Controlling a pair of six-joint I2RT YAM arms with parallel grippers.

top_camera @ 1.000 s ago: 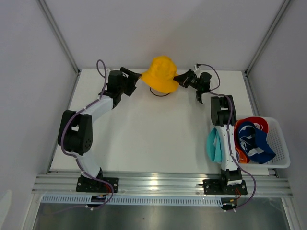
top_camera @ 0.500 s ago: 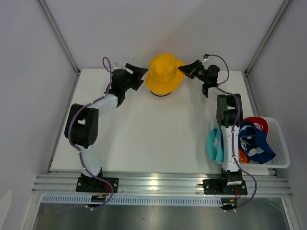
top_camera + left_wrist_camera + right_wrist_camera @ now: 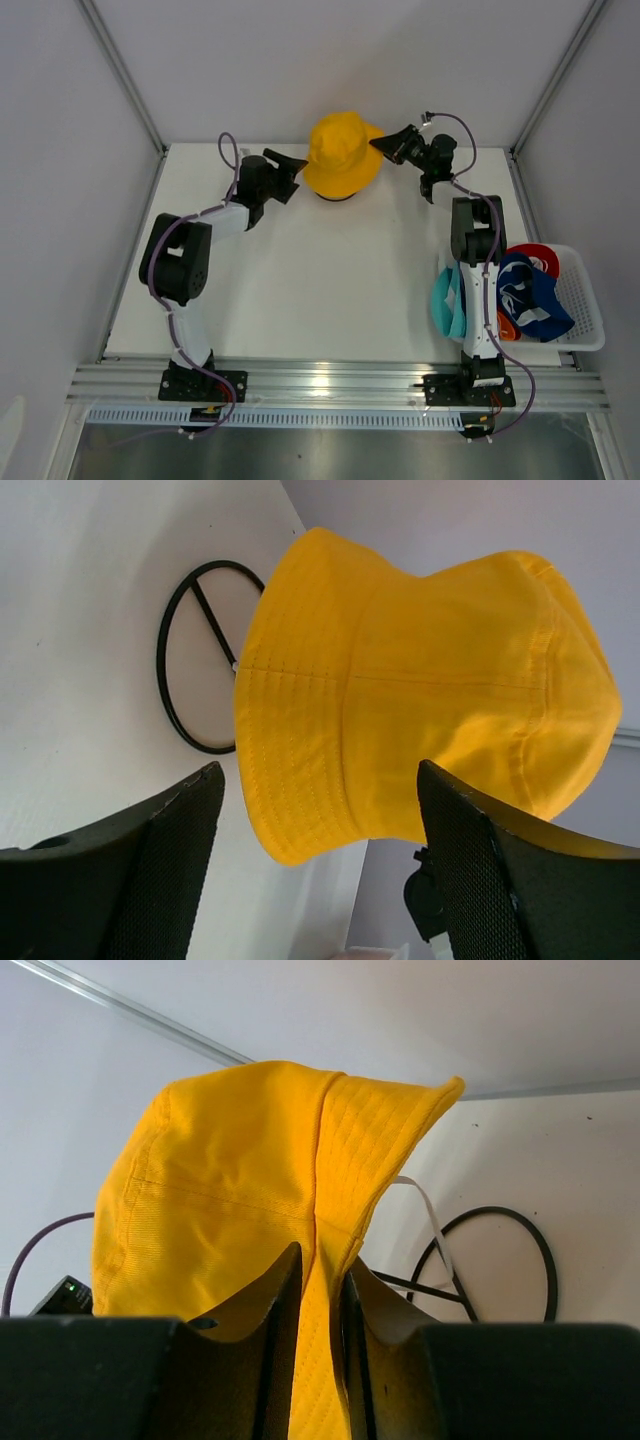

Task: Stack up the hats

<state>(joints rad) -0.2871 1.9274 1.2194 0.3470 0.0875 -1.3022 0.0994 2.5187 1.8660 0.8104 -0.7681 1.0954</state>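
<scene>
Right gripper (image 3: pixel 381 144) pinches the yellow hat (image 3: pixel 342 152) by its brim, hat draped on the wire stand (image 3: pixel 213 618), far centre of the surface (image 3: pixel 300 280). Left gripper (image 3: pixel 292 170) gapes wide just left, holding nothing. Looks like seating the first hat; next, let go cleanly, fetch another.

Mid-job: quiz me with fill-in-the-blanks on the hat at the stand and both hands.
The hat at the wire stand is ____. The right hand is shut on that hat's ____. The left hand beside it stands ____.
Missing: yellow; brim; open.
</scene>
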